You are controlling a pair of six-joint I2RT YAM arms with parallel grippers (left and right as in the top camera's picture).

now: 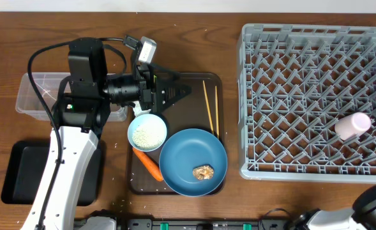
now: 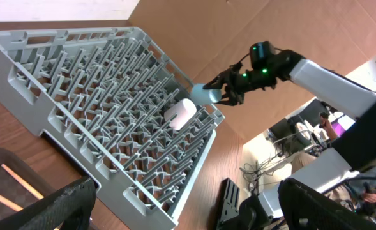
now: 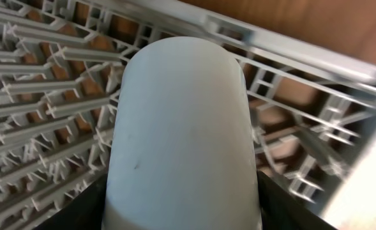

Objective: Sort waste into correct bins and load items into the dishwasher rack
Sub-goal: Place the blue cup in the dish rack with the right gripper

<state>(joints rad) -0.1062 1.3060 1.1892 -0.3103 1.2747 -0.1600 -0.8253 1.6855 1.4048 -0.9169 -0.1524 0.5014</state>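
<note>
Dishwasher rack (image 1: 302, 76): one unit, grey, on the 3 o'clock side of the counter (image 1: 111, 25). We count two cups at it.

- One pink cup (image 1: 353, 125) lies on its side among the pegs, toward 4 o'clock from the rack centre.
- One light blue cup (image 2: 205, 94) sits over the rack's 3 o'clock rim, grasped in the right pincer (image 2: 223, 94). The right wrist view shows dark fingers (image 3: 85, 211) on both sides of it. We cannot tell whether it touches the pegs.

One dark brown serving tray (image 1: 184, 115) sits at counter centre. It carries:

- One blue plate (image 1: 181, 153) at 5 o'clock, with one brown food lump (image 1: 203, 171) on it.
- One light blue bowl (image 1: 131, 134) at 9 o'clock, holding white rice grains (image 1: 148, 134).
- One orange carrot (image 1: 148, 164) at 7 o'clock, just beside bowl and plate.
- Two chopsticks (image 1: 210, 108), side by side along the 3 o'clock edge.

We count two bins on the 9 o'clock side of the counter: one clear tub (image 1: 34, 96) at 10 o'clock and one black tray (image 1: 18, 172) at 8 o'clock.

The left pincer (image 1: 178, 91) is released and holds nothing. It hovers over the tray's 12 o'clock part, pointing toward 3 o'clock.
</note>
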